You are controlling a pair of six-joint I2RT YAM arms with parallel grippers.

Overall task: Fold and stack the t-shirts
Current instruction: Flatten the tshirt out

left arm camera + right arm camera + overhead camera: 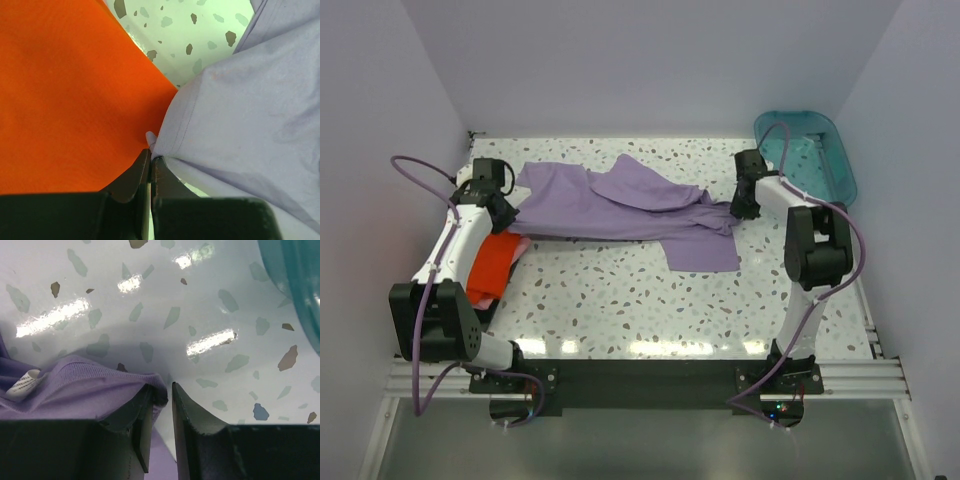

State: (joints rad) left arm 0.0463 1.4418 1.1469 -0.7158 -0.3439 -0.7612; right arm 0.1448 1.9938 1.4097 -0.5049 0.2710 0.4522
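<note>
The lavender-purple t-shirt [620,205] lies crumpled across the middle of the table, stretched between both grippers. My left gripper [504,208] is shut on its left hem, and the left wrist view shows the jaws [151,153] pinched on a fold of the lavender cloth [240,115]. My right gripper [739,208] is at the shirt's right end. Its jaws [162,387] stand a narrow gap apart. The ribbed purple edge [100,380] drapes over the left fingertip and the table shows through the gap. The orange-red t-shirt [492,260] [65,95] lies under my left arm, with a pink one [518,243] peeking out beside it. The dark shirt's edge shows under them.
The teal plastic tub [810,150] stands at the back right corner, close behind my right gripper, and its rim shows in the right wrist view [295,285]. A white label [22,384] shows on the purple cloth. White walls close in the speckled table [620,310] on three sides.
</note>
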